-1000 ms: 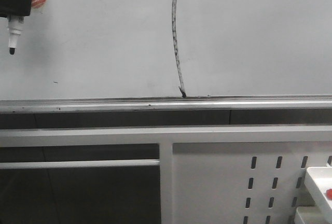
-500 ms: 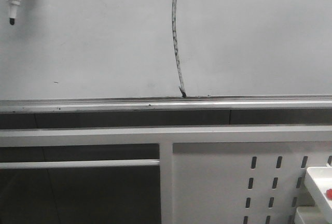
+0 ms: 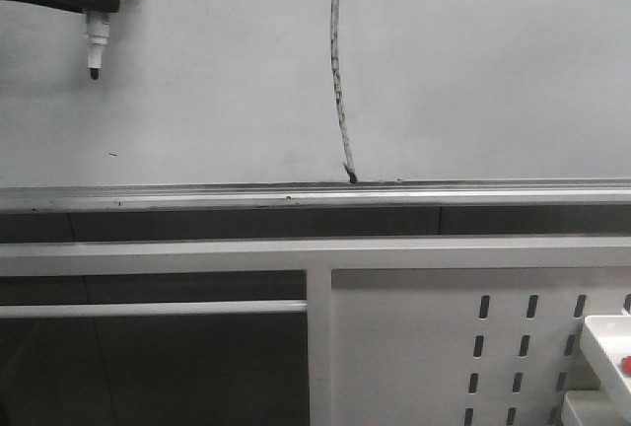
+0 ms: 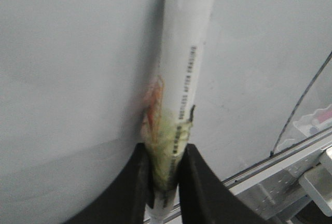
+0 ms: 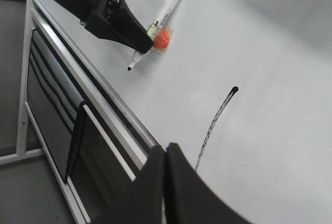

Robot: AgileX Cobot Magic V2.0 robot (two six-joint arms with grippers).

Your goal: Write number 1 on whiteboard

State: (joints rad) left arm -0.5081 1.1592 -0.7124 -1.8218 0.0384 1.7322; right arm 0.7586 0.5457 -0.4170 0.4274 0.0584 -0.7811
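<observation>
Marker (image 3: 95, 46) carried rightward and lower, pinched in left gripper (image 4: 165, 180); number 1 (image 3: 341, 81) drawn on whiteboard (image 3: 493, 71); withdrawal next; right gripper (image 5: 165, 156) pressed together.

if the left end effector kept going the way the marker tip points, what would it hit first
Probably the silver rail along the whiteboard's lower edge. The left end effector holds the marker tip-down beside the board, off to the side of the number 1. How close the tip sits to the board is unclear.
</observation>
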